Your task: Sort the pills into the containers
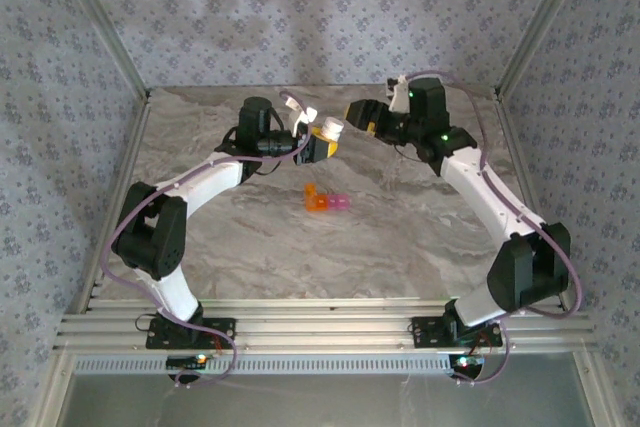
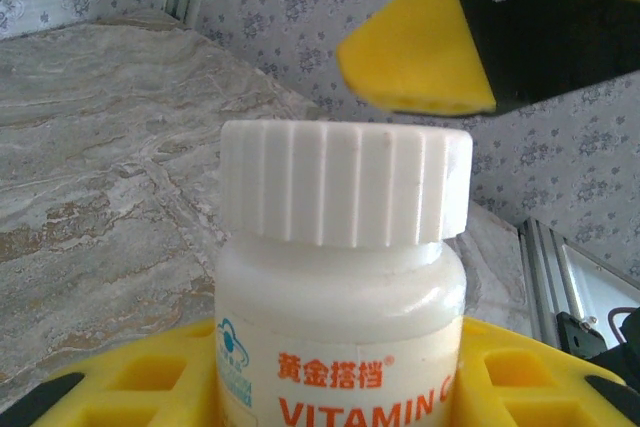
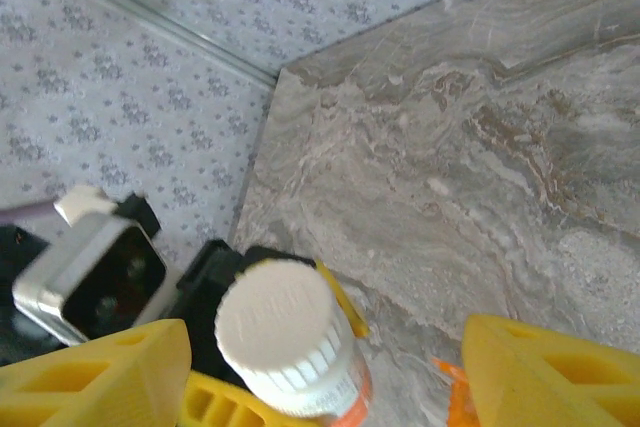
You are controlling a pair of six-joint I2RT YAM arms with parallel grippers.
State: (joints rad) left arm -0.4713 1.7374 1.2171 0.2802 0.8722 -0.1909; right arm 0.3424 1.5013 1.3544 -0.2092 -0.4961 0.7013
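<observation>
The marbled tabletop takes up most of my overhead view, with patterned walls closing it in on three sides. Both arms reach in from the near edge and meet toward the far side: the left arm bends in from the left, and the right arm from the right.

My left gripper is clamped on a white bottle, held up off the tabletop. On the left wrist camera the bottle stands upright between the yellow fingers, which press against its lower body on either side. Its label reads VITAMIN under a line of orange characters. The ribbed white cap is on the bottle.

My right gripper sits just beside the bottle's top, with its jaws apart. On the right wrist camera its two yellow fingers stand wide on either side of the cap, with a clear gap on each side, so they are holding nothing. One of those fingertips hangs just above the cap on the left wrist camera, without touching it.

The containers lie on the tabletop nearer to me than both grippers, roughly midway between the arms. They form a short strip with the orange compartment on the left and pink ones joined on its right. I cannot tell whether anything is inside them.
</observation>
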